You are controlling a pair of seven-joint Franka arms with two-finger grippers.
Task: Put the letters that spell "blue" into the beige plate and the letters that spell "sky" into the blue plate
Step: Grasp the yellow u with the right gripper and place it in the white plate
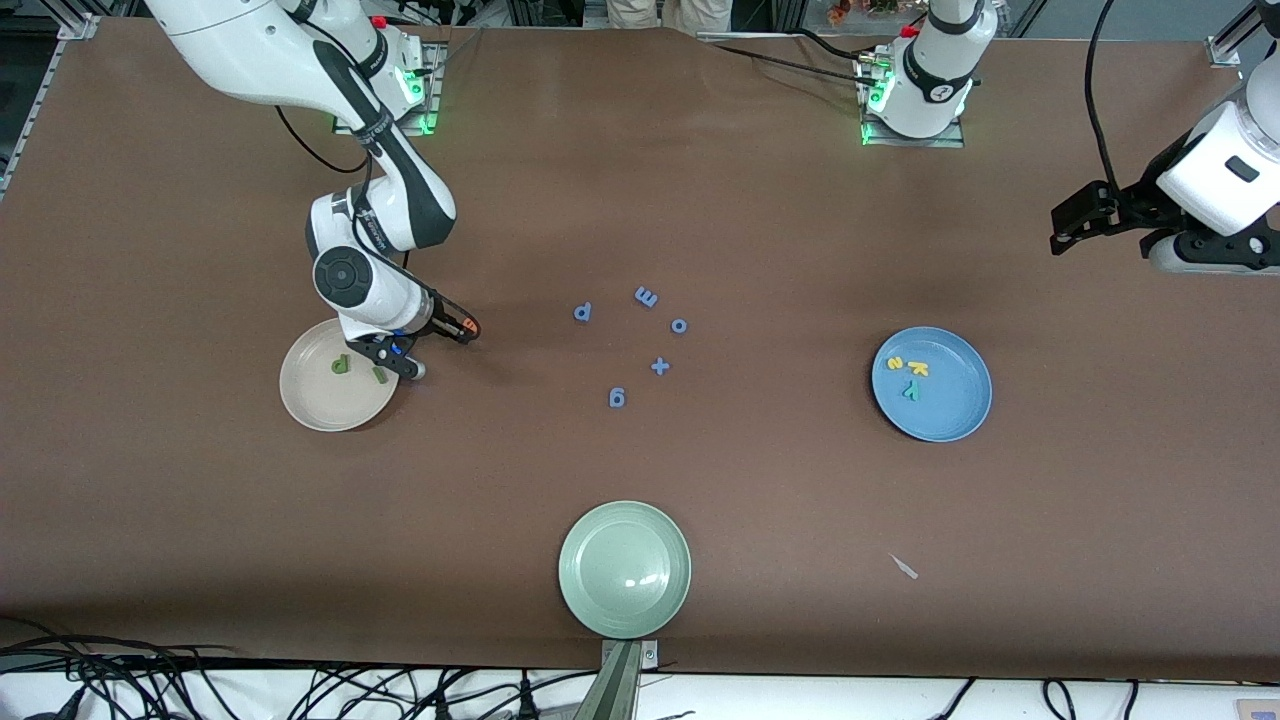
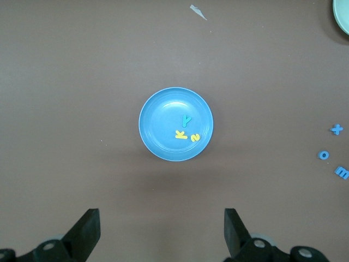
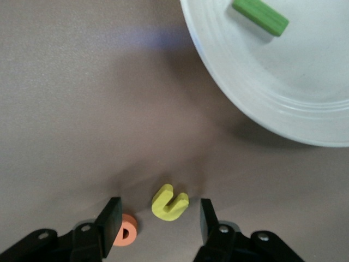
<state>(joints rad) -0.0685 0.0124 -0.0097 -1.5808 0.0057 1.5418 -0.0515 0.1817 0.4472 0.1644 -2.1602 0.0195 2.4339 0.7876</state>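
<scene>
Hovering low over the brown counter [image 1: 700,200] just beside the beige plate [image 1: 310,400], our right claw [image 3: 158,218] has its fingers parted about halfway and holds nothing. The yellow u [image 3: 170,202] lies flat on the counter between the two fingertips, so we judge the coming move to be a straight drop and a squeeze with little sideways correction. The u's open mouth points away from the wrist and tilts somewhat toward the plate; its long axis runs along that same line, roughly crosswise to the closing direction, so the fingers should meet its two outer flanks. The orange e [image 3: 127,230] sits touching or nearly under one fingertip, on the side away from the plate, and we think it may get nudged or pinched along with the u. Inside the beige plate we see the green d [image 1: 341,365] and the green bar l [image 3: 260,17], which lies with its long axis slanting across the plate's floor. Our left claw [image 2: 161,232] waits fully open and empty, well apart from the beige plate, over the left arm's end of the counter, looking down on the blue plate [image 2: 158,109] where the yellow s [image 2: 194,137], yellow k [image 2: 181,134] and teal y [image 2: 187,120] lie together.
</scene>
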